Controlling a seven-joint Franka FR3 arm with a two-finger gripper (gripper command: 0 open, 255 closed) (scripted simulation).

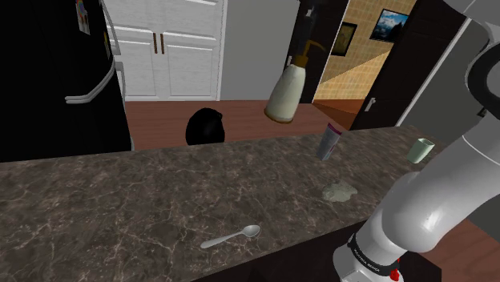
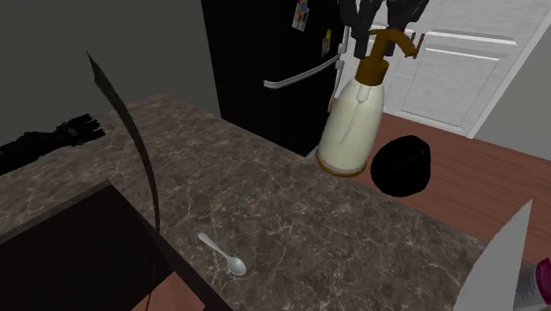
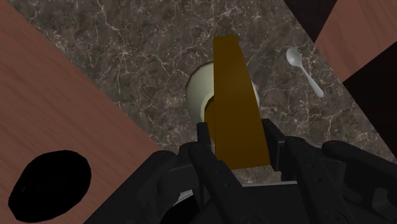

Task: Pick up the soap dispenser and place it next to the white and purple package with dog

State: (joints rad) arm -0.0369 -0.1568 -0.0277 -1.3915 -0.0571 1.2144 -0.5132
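The end effector (image 3: 240, 140) is closed on the brown pump head (image 3: 234, 89) of the soap dispenser (image 1: 286, 92). Its two black fingers clasp the pump from either side, and the cream body hangs beneath. The bottle is in the air, clear of the dark marbled worktop (image 1: 120, 208), and hangs at a slight slant in the shoulder view. By its shape it looks rigid and smooth, with most of its weight low in the body. A hold on the narrow pump may let it swing or twist, so a grip lower on the neck would be steadier and slow travel seems wise. A spoon (image 1: 232, 236) lies on the worktop. Toward the shoulder view's right is a small white package (image 1: 329, 142) with purple-pink at one end, probably the target, though no dog can be made out. A pale green cup (image 1: 421, 150) stands further right.
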